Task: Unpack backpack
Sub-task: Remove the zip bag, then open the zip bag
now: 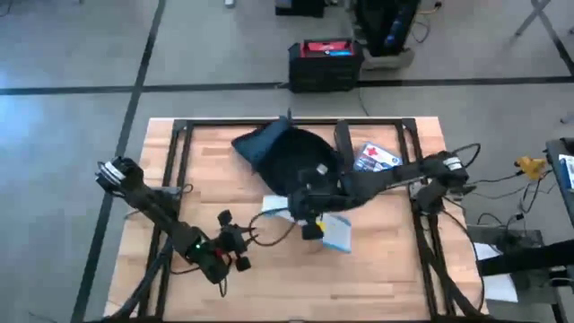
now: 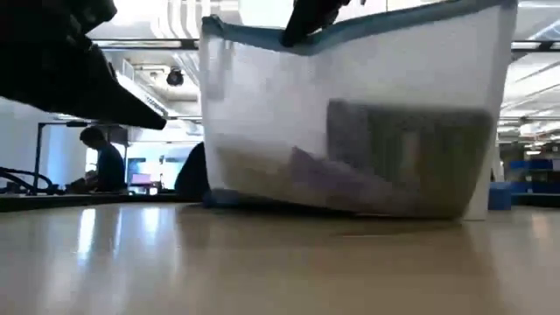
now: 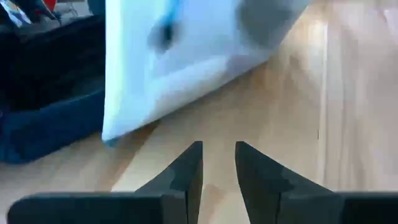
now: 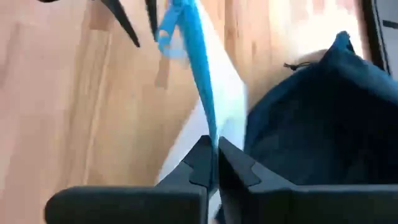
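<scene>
The dark navy backpack lies on the wooden table, at its far middle. Just in front of it hangs a clear plastic pouch with a blue zipper edge and dark items inside; my right gripper is shut on it. In the high view the right gripper is near the table's middle. My left gripper stands open, level with the table's near left part. It points at the pouch with nothing between its fingers. My right gripper pinches the pouch's blue zipper edge between its two fingers. The fingers slant down from above and from the right. The pouch hangs upright below them, and its bottom edge is at the tabletop; whether it rests there cannot be told.
A small blue-white box with a red cross lies right of the backpack. Bare wood stretches along the near right. On the floor beyond the far edge stands a black case. A person sits in the room behind.
</scene>
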### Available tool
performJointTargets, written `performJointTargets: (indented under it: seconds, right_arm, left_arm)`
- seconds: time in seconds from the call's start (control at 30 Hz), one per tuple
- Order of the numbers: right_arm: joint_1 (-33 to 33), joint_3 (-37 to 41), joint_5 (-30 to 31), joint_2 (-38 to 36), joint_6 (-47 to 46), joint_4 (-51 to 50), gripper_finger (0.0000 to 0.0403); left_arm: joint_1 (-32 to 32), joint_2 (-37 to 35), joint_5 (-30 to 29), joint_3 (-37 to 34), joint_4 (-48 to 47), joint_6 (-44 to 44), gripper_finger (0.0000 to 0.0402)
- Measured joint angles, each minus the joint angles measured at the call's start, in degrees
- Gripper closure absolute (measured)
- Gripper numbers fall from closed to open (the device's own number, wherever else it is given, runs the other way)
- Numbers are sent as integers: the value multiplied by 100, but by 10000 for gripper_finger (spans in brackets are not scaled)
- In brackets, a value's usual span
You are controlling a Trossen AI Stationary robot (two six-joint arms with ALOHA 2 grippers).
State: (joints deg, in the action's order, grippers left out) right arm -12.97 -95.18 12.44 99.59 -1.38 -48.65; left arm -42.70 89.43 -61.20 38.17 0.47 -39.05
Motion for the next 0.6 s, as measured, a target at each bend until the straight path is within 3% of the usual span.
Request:
performJointTargets:
  seconds: [0.2, 0.37, 0.6]
  right_arm:
    - [-371, 208, -346, 0, -394, 18, 403]
    - [-635, 361, -345, 0, -685, 17, 403]
    - [-743, 370, -191, 0, -921, 18, 403]
  left_arm:
    - [-1, -11, -281, 1, 141, 434, 306]
    - [-42, 161, -183, 2, 1324, 1929, 276]
    - [-24, 638, 1193, 7, 3920, 4710, 244]
